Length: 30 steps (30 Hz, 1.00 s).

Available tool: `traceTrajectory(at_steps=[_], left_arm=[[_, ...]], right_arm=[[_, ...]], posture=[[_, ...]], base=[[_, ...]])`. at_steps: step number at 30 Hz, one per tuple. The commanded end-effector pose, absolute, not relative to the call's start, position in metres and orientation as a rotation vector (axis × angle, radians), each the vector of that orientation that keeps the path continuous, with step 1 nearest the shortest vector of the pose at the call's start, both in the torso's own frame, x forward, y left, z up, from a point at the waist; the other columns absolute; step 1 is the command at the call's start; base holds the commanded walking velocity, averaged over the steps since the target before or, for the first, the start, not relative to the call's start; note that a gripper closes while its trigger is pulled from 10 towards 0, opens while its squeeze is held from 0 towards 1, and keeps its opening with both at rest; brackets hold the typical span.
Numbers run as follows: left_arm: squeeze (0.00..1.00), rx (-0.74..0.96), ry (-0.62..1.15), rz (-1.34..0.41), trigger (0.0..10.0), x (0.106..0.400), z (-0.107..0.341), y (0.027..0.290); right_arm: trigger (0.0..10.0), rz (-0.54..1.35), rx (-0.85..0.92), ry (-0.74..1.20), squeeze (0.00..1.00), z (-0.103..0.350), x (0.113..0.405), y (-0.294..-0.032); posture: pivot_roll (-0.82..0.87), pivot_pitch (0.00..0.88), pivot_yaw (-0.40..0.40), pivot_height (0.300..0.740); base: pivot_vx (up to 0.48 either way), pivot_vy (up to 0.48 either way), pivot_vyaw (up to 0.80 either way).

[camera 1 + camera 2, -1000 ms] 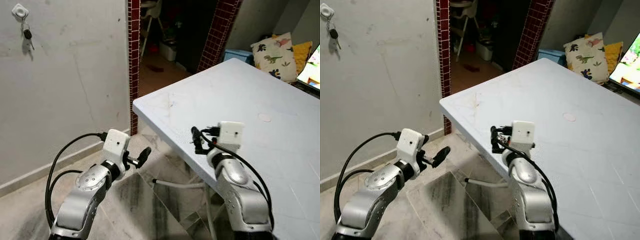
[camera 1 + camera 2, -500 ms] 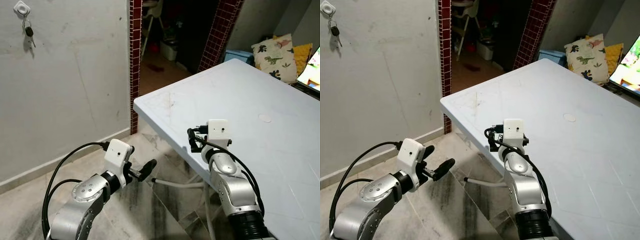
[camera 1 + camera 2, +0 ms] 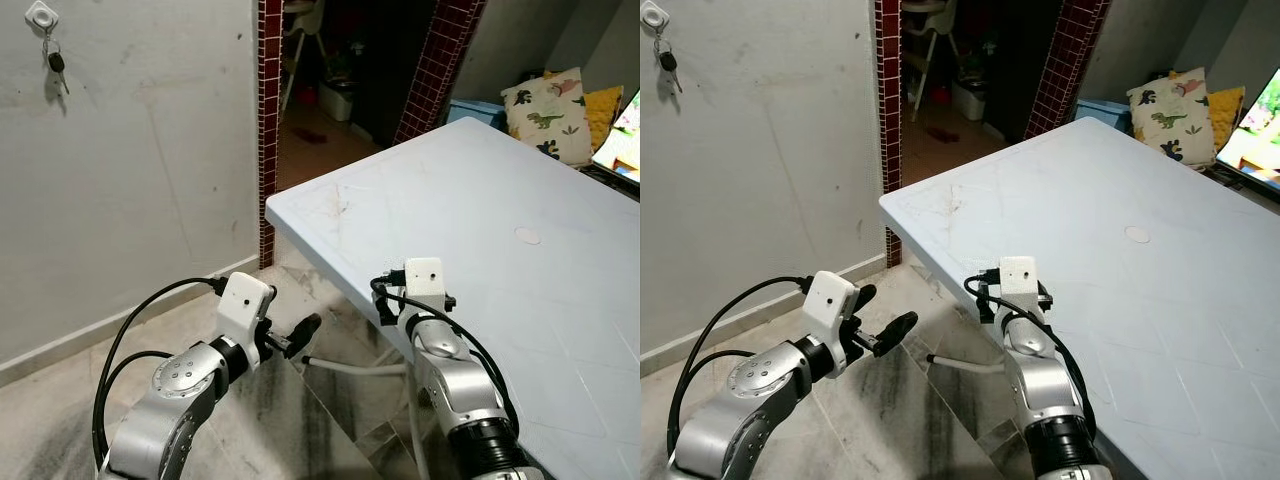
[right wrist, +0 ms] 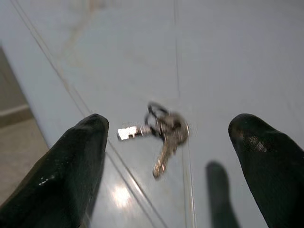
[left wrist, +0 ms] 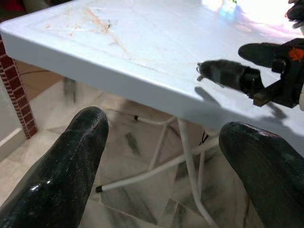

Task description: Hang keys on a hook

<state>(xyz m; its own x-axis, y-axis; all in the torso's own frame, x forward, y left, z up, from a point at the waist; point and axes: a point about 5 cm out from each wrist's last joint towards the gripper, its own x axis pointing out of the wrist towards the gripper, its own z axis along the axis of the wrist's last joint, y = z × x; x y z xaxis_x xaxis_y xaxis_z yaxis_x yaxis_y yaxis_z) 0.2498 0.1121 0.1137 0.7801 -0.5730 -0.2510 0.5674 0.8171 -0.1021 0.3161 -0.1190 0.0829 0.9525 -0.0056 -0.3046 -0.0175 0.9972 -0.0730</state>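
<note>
A small bunch of silver keys [image 4: 164, 130] lies on the white table [image 3: 480, 190], close to its near left edge. My right gripper [image 3: 382, 298] hovers just over them, open, one black finger [image 4: 76, 161] on each side of the bunch. My left gripper [image 3: 298, 333] is open and holds nothing, a little above table height beside the table's edge. A white hook [image 3: 42, 16] is fixed high on the grey wall at far left. A black-headed key [image 3: 57, 65] hangs from it.
The table's thin white legs [image 3: 350, 368] stand over the marble floor [image 3: 300, 420] below my left gripper. A dark doorway framed in red brick [image 3: 267, 120] opens beyond the table. Cushions [image 3: 550, 110] lie at the far right.
My right gripper has drawn back and dropped toward the table's near edge. The left gripper has swung right, closer to the table.
</note>
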Motion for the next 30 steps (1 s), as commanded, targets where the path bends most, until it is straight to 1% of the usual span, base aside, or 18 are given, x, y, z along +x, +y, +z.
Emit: traceTrajectory(at_steps=[1, 3, 4, 6, 7, 10, 11, 12, 14, 15, 16, 17, 19, 20, 23, 26, 30], left_arm=[[0.0, -0.007, 0.205, -0.597, 10.0, 0.252, 0.126, 0.112], [0.0, 0.008, 0.163, -0.537, 10.0, 0.254, 0.13, 0.118], [0.0, 0.008, 0.163, -0.537, 10.0, 0.254, 0.13, 0.118], [0.0, 0.01, 0.158, -0.501, 10.0, 0.252, 0.13, 0.125], [0.0, 0.01, 0.158, -0.501, 10.0, 0.252, 0.13, 0.125], [0.0, 0.027, 0.143, -0.473, 10.0, 0.245, 0.131, 0.134], [0.0, 0.027, 0.143, -0.473, 10.0, 0.245, 0.131, 0.134], [0.0, 0.03, 0.136, -0.452, 10.0, 0.244, 0.132, 0.138], [0.0, 0.03, 0.13, -0.436, 10.0, 0.244, 0.133, 0.142], [0.0, 0.037, 0.132, -0.417, 10.0, 0.244, 0.133, 0.146], [0.0, 0.037, 0.132, -0.417, 10.0, 0.244, 0.133, 0.146], [0.0, 0.041, 0.132, -0.411, 10.0, 0.244, 0.133, 0.148], [0.0, 0.042, 0.129, -0.41, 10.0, 0.244, 0.134, 0.149], [0.0, 0.042, 0.132, -0.414, 10.0, 0.245, 0.134, 0.151], [0.0, 0.038, 0.133, -0.422, 10.0, 0.246, 0.135, 0.151], [0.0, 0.04, 0.125, -0.454, 10.0, 0.249, 0.139, 0.148], [0.0, 0.027, 0.114, -0.457, 10.0, 0.251, 0.142, 0.148]], right_arm=[[10.0, -0.004, -0.042, 0.197, 0.0, 0.104, 0.317, -0.125], [10.0, 0.007, -0.022, 0.095, 0.0, 0.122, 0.31, -0.127], [10.0, 0.007, -0.022, 0.095, 0.0, 0.122, 0.31, -0.127], [10.0, 0.004, 0.005, 0.052, 0.0, 0.133, 0.297, -0.134], [10.0, 0.004, 0.005, 0.052, 0.0, 0.133, 0.297, -0.134], [10.0, 0.027, 0.034, 0.02, 0.0, 0.145, 0.273, -0.14], [10.0, 0.027, 0.034, 0.02, 0.0, 0.145, 0.273, -0.14], [10.0, 0.036, 0.041, 0.005, 0.0, 0.15, 0.261, -0.144], [10.0, 0.04, 0.043, -0.001, 0.0, 0.154, 0.251, -0.148], [10.0, 0.032, 0.038, -0.006, 0.0, 0.156, 0.239, -0.155], [10.0, 0.032, 0.038, -0.006, 0.0, 0.156, 0.239, -0.155], [10.0, 0.023, 0.035, -0.004, 0.0, 0.158, 0.23, -0.161], [10.0, 0.013, 0.033, 0.005, 0.0, 0.158, 0.223, -0.166], [10.0, 0.002, 0.039, 0.024, 0.0, 0.157, 0.216, -0.17], [10.0, 0.01, 0.034, 0.041, 0.0, 0.158, 0.209, -0.172], [10.0, 0.07, 0.012, 0.055, 0.0, 0.162, 0.202, -0.17], [10.0, 0.064, 0.026, 0.061, 0.0, 0.162, 0.204, -0.168]], posture=[[0.11, 0.019, -0.143, 0.74], [0.11, 0.019, -0.143, 0.74], [0.11, 0.019, -0.143, 0.74], [0.09, 0.022, -0.136, 0.74], [0.09, 0.022, -0.136, 0.74], [0.08, 0.029, -0.127, 0.74], [0.08, 0.029, -0.127, 0.74], [0.07, 0.03, -0.124, 0.74], [0.07, 0.039, -0.119, 0.74], [0.06, 0.049, -0.111, 0.74], [0.06, 0.049, -0.111, 0.74], [0.06, 0.042, -0.106, 0.74], [0.05, 0.042, -0.102, 0.74], [0.04, 0.043, -0.089, 0.74], [0.04, 0.043, -0.083, 0.74], [0.04, 0.041, -0.077, 0.74], [0.04, 0.035, -0.076, 0.74]], base=[[0.0, 0.0, 0.0], [0.0, 0.0, 0.0], [0.0, 0.0, 0.0], [0.0, 0.0, 0.0], [0.0, 0.0, 0.0], [0.0, 0.0, 0.0], [0.0, 0.0, 0.0], [0.0, 0.0, 0.0], [0.0, 0.0, 0.0], [0.0, 0.0, 0.0], [0.0, 0.0, 0.0], [0.0, 0.0, 0.0], [0.0, 0.0, 0.0], [0.0, 0.0, 0.0], [0.0, 0.0, 0.0], [0.0, 0.0, 0.0], [0.0, 0.0, 0.0]])
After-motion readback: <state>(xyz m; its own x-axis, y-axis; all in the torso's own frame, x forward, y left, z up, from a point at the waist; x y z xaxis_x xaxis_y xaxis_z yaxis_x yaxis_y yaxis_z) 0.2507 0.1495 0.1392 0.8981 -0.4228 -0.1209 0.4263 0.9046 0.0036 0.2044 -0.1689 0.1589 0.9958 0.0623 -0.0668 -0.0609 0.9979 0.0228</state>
